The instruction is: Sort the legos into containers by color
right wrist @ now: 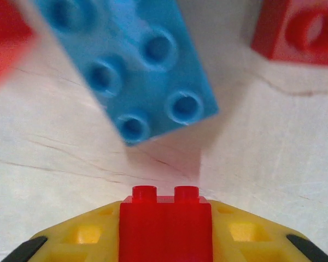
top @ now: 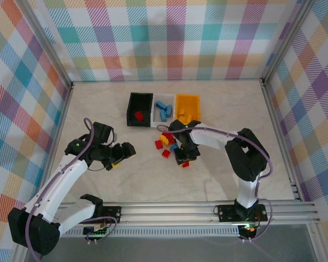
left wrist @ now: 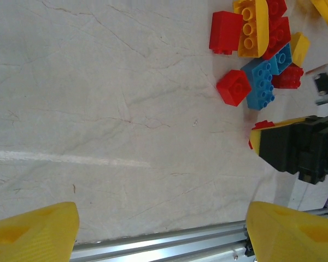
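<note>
Three containers stand in a row at the back: a black bin with a red lego in it, a white bin holding blue legos, and a yellow-orange bin. In front of them lies a loose pile of red, blue and yellow legos. My right gripper is down at the pile's near edge, shut on a red lego. A blue lego lies just ahead of it. Left of the pile my left gripper is open over bare table, its yellow fingers wide apart.
In the left wrist view the pile lies at the upper right, with the right gripper's black and yellow body beside it. An aluminium rail runs along the near edge. Checked walls enclose the table on three sides.
</note>
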Tool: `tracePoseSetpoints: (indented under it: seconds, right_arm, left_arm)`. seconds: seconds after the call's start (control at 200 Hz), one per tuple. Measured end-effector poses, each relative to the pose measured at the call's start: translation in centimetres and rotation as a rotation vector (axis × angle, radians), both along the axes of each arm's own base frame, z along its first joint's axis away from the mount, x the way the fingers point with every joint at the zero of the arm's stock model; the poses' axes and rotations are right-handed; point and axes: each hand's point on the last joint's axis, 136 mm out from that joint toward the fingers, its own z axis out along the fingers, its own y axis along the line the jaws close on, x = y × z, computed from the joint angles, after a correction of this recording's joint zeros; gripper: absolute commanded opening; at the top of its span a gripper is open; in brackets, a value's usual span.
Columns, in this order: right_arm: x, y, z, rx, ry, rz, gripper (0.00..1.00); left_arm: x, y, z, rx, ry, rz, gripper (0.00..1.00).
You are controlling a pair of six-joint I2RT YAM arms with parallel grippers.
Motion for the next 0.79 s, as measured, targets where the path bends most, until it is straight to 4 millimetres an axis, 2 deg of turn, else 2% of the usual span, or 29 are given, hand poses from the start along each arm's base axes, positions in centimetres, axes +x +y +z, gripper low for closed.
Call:
tracePoseSetpoints:
  seconds: [0.105,0.225,0.34,0.43,0.5,0.61,0.705,0.795]
  right_arm:
    - [1.7,2.4,2.6,0.088,-0.040,-0.015,0.30]
    - [4.3,6.0,7.0,0.233,-0.098,-0.034,0.31]
    - [8.0,10.5,11.5,0.404,-0.145,-0.056,0.30]
    - [11.1,13.9,13.2,0.515,-0.152,-0.075,0.30]
    - [13.4,15.9,13.1,0.569,-0.141,-0.095,0.30]
    - [17.0,18.5,11.3,0.619,-0.119,-0.130,0.30]
    - [19.3,19.8,9.3,0.644,-0.100,-0.170,0.32]
    - [20.7,20.0,7.5,0.655,-0.074,-0.223,0.37]
  left_arm:
    - [0.3,0.0,0.3,0.003,-0.005,0.002,0.80]
    - [0.6,0.1,1.2,0.006,-0.027,0.007,0.81]
    - [0.6,0.3,2.4,0.006,-0.069,0.014,0.81]
    - [0.4,0.4,3.0,0.002,-0.089,0.015,0.81]
    - [0.2,0.6,3.1,0.010,-0.083,0.013,0.81]
    - [-0.2,1.0,2.9,0.031,-0.071,0.010,0.81]
    - [-0.5,1.3,3.2,0.048,-0.064,0.007,0.81]
    - [-0.6,1.6,3.7,0.064,-0.064,0.003,0.81]
